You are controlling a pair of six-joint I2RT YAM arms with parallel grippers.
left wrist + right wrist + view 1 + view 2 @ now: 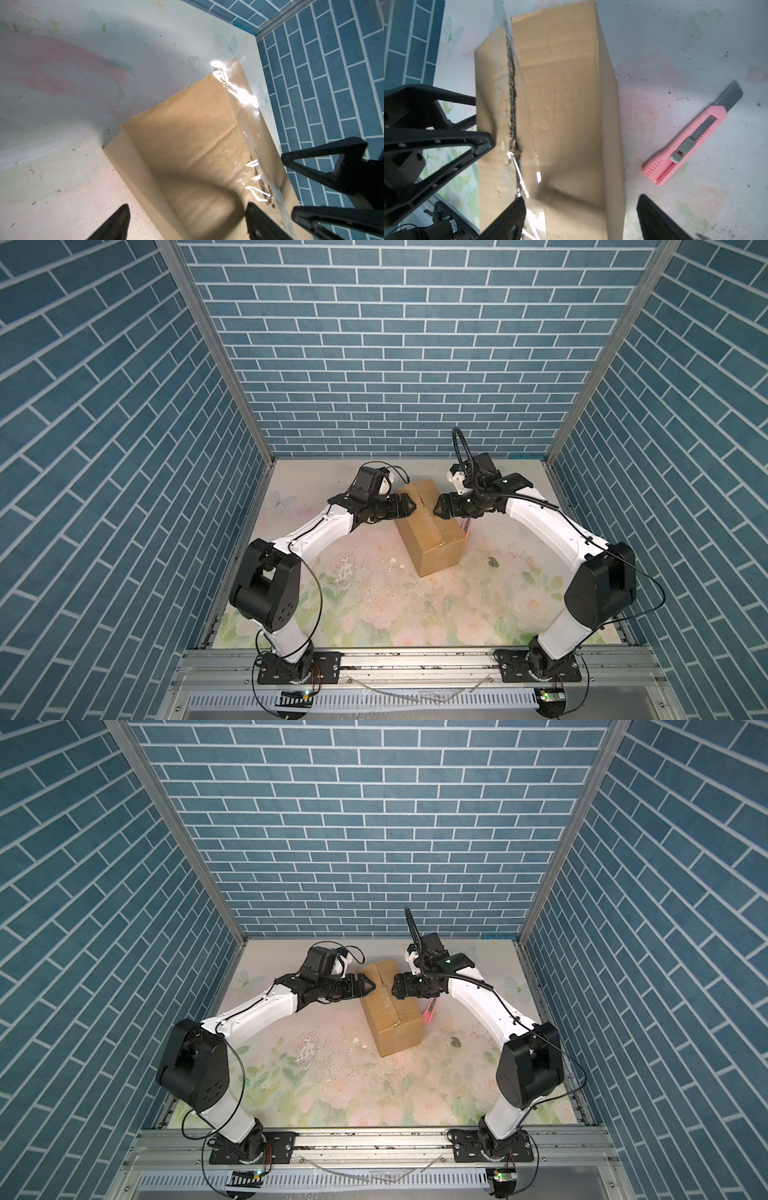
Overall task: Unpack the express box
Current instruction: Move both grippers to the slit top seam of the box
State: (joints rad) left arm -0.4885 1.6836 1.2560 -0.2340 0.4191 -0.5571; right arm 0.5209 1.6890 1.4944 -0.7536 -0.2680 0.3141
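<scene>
The express box (430, 531) (392, 1011) is a brown carton lying flaps closed on the flowered table, seen in both top views. Its taped lengthwise seam (512, 83) looks ragged and slit. My left gripper (410, 504) (188, 207) hangs open over the box's left top edge, one finger over the table and one near the seam. My right gripper (438, 509) (580, 198) is open over the right top edge, one finger by the seam and one past the box's side. The pink knife (691, 141) (430, 1011) lies on the table beside the box's right side.
Blue brick walls (374, 364) close in the back and both sides. A small dark scrap (493, 561) and white crumbs (392, 560) lie on the flowered mat (374, 614). An aluminium rail (415, 659) runs along the front edge.
</scene>
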